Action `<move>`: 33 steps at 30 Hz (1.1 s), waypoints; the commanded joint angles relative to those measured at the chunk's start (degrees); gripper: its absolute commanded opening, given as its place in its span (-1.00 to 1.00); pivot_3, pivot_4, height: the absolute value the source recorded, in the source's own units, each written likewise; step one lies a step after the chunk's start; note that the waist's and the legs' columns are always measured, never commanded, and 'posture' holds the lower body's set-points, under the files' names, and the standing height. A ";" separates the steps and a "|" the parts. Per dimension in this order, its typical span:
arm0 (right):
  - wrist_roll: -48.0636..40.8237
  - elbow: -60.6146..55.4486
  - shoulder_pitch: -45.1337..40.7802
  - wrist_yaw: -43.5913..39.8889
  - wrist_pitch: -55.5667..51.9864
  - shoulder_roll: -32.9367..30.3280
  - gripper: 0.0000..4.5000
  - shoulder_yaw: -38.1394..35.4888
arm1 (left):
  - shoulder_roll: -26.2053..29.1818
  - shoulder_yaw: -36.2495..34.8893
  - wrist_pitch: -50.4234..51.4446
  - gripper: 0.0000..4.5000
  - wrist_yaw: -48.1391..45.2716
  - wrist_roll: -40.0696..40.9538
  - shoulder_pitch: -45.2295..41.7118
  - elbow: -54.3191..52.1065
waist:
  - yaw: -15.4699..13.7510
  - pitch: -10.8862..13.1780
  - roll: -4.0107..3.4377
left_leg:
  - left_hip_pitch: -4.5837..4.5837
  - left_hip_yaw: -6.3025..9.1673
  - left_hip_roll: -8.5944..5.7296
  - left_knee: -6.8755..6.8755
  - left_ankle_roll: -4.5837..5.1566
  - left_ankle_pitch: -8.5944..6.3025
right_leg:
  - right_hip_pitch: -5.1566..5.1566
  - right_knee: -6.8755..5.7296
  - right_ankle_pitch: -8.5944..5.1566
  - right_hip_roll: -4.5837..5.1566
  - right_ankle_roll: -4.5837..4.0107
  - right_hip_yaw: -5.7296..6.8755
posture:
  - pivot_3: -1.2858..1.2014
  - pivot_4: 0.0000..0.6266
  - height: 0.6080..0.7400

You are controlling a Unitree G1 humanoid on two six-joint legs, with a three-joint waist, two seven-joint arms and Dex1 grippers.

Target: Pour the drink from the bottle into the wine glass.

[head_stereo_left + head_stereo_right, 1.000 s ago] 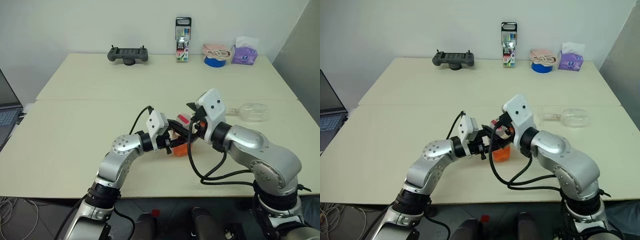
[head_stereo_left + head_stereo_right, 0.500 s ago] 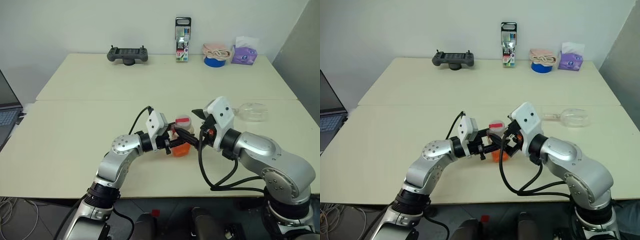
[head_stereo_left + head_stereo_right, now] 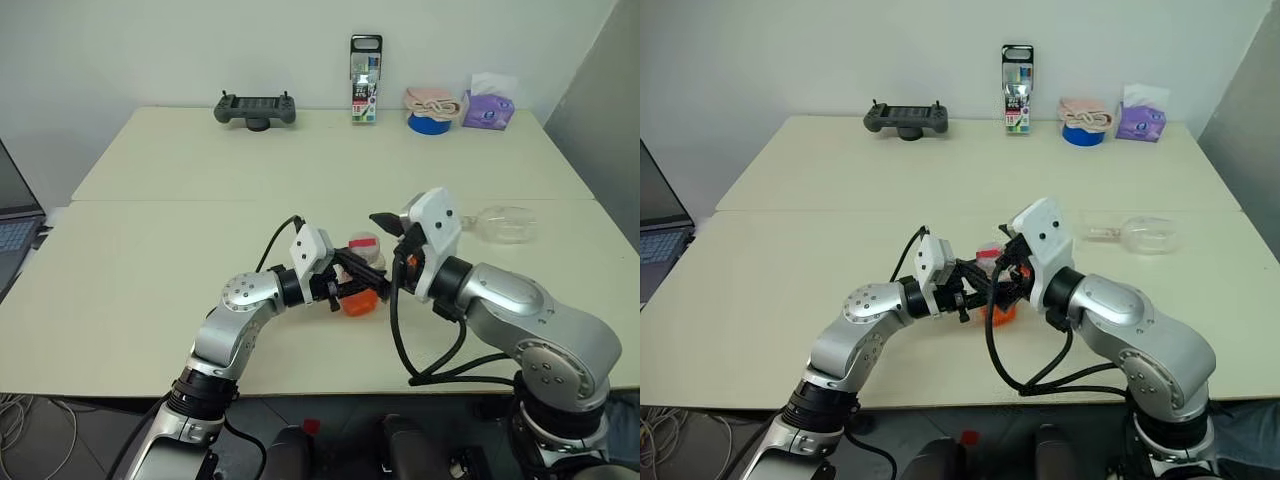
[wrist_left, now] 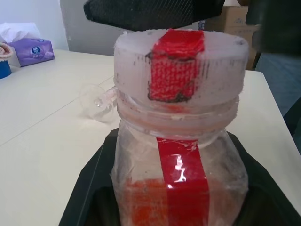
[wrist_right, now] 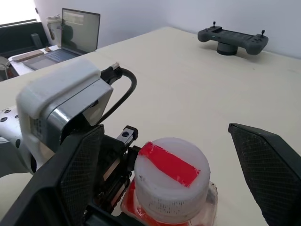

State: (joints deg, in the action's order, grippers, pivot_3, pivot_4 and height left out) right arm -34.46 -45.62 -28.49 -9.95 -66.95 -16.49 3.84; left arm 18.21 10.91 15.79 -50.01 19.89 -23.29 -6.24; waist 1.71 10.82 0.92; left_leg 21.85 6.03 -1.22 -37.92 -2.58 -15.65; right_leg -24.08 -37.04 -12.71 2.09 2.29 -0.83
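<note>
**Cap still on, right tool lining up over the bottle**

The left tool (image 3: 352, 282) is clamped narrow on the body of the bottle (image 3: 362, 278), holding it upright just above the desk (image 3: 150, 250), cap up. The right tool (image 5: 164, 183) is spread wide, one finger on each side of the cap (image 5: 171, 174), which sits between them with a clear gap on both sides. Nothing is gripped there yet.

By my reading, the step in hand is getting that cap off. To do it well, the right tool wants to settle squarely around the cap, centred so both fingers meet its ribbed side together, then close firmly before any twist. The left tool should keep the bottle straight and steady, since a tilt once the cap loosens could spill.

Now the containers. The bottle holds the orange drink (image 4: 150, 202), sitting low in the body, with the upper part clear. It is capped, with a red strip running over the cap and down the front.

Further out, beyond the right tool on its far side, the wine glass (image 3: 503, 223) lies on its side on the desk, well apart from the bottle and, as far as I can tell, empty. It will need standing up before any pouring.
</note>
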 commanded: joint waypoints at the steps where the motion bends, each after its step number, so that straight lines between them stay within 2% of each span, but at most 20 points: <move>1: 0.36 -1.19 -0.83 1.65 -0.83 0.54 1.00 -0.43 | -0.20 -0.75 -1.02 -0.13 0.29 0.57 -0.23 -2.53 | 0.00 0.00 0.00 | 0.00 0.00 0.00 0.00 0.00 0.00 | 0.00 0.00 0.00 0.00 0.00 0.00 | 0.03 -0.52 1.00; 7: 0.16 -2.40 -0.71 4.81 -4.45 2.35 1.00 0.01 | -0.16 -0.71 -1.16 -0.13 0.40 0.56 -0.43 -2.34 | 0.00 0.00 -0.01 | -0.01 0.01 0.01 0.00 0.00 0.00 | 0.00 -0.02 0.00 0.00 0.00 0.01 | 0.03 -0.52 1.00; 8: 0.21 -2.56 -0.72 5.42 -4.82 2.98 0.92 -0.12 | -0.14 -0.72 -1.17 -0.13 0.43 0.55 -0.41 -2.34 | 0.01 0.00 -0.01 | -0.01 0.01 0.01 0.00 0.00 0.00 | 0.00 -0.02 0.00 0.00 0.00 0.01 | 0.03 -0.52 1.00; 10: 0.45 -2.81 -0.85 6.24 -5.25 3.68 0.74 -0.13 | -0.12 -0.73 -1.18 -0.13 0.45 0.53 -0.39 -2.37 | 0.01 0.00 -0.01 | -0.01 0.00 0.01 0.00 0.00 0.00 | 0.00 -0.02 0.00 0.00 0.00 0.00 | 0.03 -0.52 1.00; 16: 1.23 -3.27 -1.80 7.75 -5.70 4.94 -0.16 -0.32 | -0.11 -0.75 -1.13 -0.13 0.50 0.51 -0.40 -2.32 | 0.03 0.00 -0.01 | -0.01 0.02 0.01 0.00 0.00 0.00 | 0.00 -0.02 0.00 0.00 0.00 0.02 | 0.03 -0.52 1.00; 21: 1.20 -1.82 -2.99 3.82 -3.89 0.59 -0.18 -0.69 | -0.21 -0.62 -1.13 -0.13 0.40 0.44 -0.79 -1.88 | 0.04 0.00 -0.01 | 0.00 0.00 -0.01 0.00 0.00 0.00 | 0.00 -0.01 0.00 0.00 0.00 0.01 | 0.03 -0.52 1.00; 27: -4.16 4.04 -2.43 -20.77 7.99 -13.20 -0.18 0.40 | -0.37 -0.10 -0.91 -0.14 0.04 0.36 -1.22 -1.76 | 0.05 0.00 -0.01 | 0.01 -0.01 -0.01 0.00 0.01 -0.01 | 0.02 0.06 -0.01 0.00 0.01 0.02 | 0.03 -0.52 1.00; 29: -4.26 8.22 -3.31 -26.98 12.95 -15.25 -0.18 0.70 | -0.13 -0.08 -0.75 -0.14 -0.05 0.39 -1.06 -2.12 | 0.06 0.00 0.00 | 0.00 -0.02 -0.01 0.01 0.01 -0.01 | 0.03 0.08 -0.01 0.00 0.01 0.04 | 0.03 -0.52 1.00; 33: -2.96 14.88 -6.46 -32.68 18.60 -16.20 -0.18 1.18 | 0.74 0.09 -0.78 -0.14 -0.18 0.17 -0.28 -2.90 | 0.30 0.00 0.00 | -0.05 -0.07 0.03 0.01 0.01 -0.01 | 0.02 -0.01 0.00 -0.04 0.01 0.00 | 0.03 -0.52 1.00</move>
State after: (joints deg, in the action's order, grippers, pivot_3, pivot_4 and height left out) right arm -36.59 -30.37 -32.57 -39.06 -51.97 -32.96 5.38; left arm 18.18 12.94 15.62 -50.68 20.00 -23.47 -7.09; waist 2.01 10.81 0.92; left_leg 21.79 5.98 -1.17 -37.91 -2.56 -15.65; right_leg -24.06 -37.06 -12.71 2.03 2.29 -0.83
